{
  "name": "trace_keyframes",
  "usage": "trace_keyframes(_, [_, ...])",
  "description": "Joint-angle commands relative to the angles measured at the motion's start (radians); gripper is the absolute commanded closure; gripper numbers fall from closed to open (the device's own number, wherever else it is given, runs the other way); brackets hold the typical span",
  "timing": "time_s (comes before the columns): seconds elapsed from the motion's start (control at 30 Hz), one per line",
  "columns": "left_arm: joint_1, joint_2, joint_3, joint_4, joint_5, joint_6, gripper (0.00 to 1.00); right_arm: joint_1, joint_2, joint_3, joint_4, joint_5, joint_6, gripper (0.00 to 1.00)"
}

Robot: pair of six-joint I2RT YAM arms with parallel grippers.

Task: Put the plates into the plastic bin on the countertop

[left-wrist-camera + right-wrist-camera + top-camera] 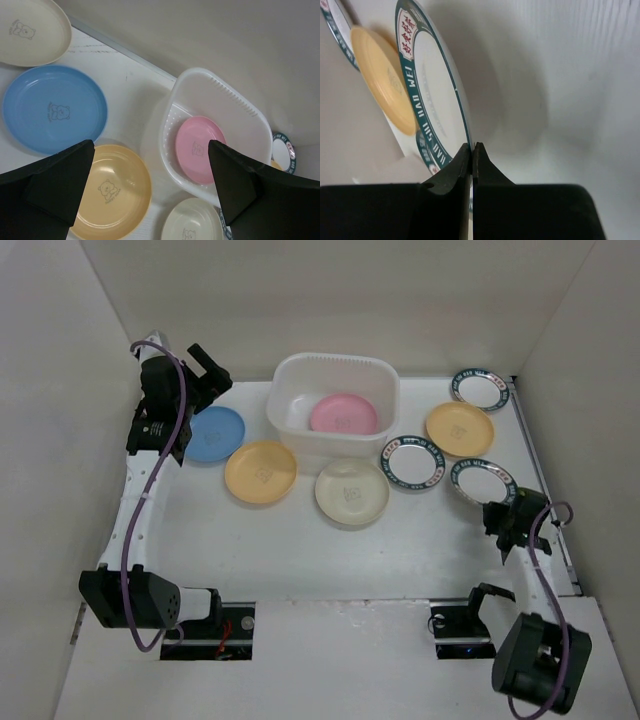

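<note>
Teal-rimmed plate (432, 115): right gripper (471, 147) jaws pinch only its edge, so lift slowly; plastic bin (335, 361) sits left of jaws. Left gripper (150, 150) spread.

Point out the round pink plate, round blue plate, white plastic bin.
Round pink plate (343, 414), top view, centre.
Round blue plate (215, 433), top view, centre.
White plastic bin (335, 359), top view, far rim.

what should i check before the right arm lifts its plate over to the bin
1. Grip: right claw shut on the rim of the teal-rimmed plate: ok.
2. Grip deep enough to carry it: cannot tell.
3. Room in the plastic bin, only a pink plate inside: ok.
4. The left claw open, empty, off to the bin's left: ok.
5. Plate already off the countertop: cannot tell.
</note>
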Motion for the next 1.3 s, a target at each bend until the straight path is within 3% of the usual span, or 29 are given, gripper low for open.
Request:
trace_keyframes(0.0, [0.008,-0.007,-0.010,0.047,0.005,-0.018,0.00,0.102,-0.106,0.118,-0.288,-0.004,0.063,1.00])
trace_keyframes(0.17, [0.014,0.020,-0.006,0.058,0.005,-0.032,0.00,0.255,-0.286,0.207,-0.339,0.027,0.143,1.00])
trace_keyframes(0.3, [0.013,0.039,-0.010,0.075,0.005,-0.044,0.00,0.268,-0.272,0.411,-0.387,-0.025,0.016,1.00])
trace_keyframes(0.53, [-0.003,0.030,-0.058,0.093,0.005,-0.053,0.00,0.488,0.145,0.805,-0.227,-0.106,-0.312,1.00])
trace_keyframes(0.73, [0.003,-0.027,-0.153,0.055,0.008,-0.029,0.00,0.614,0.549,1.139,-0.271,-0.114,-0.588,1.00])
trace_keyframes(1.07, [0.006,-0.177,-0.394,-0.013,-0.001,-0.006,0.00,0.660,0.951,1.417,-0.219,-0.111,-0.719,1.00])
trace_keyframes(1.27, [0.008,-0.240,-0.481,-0.051,-0.013,-0.003,0.00,0.670,1.152,1.601,-0.285,-0.136,-0.757,1.00])
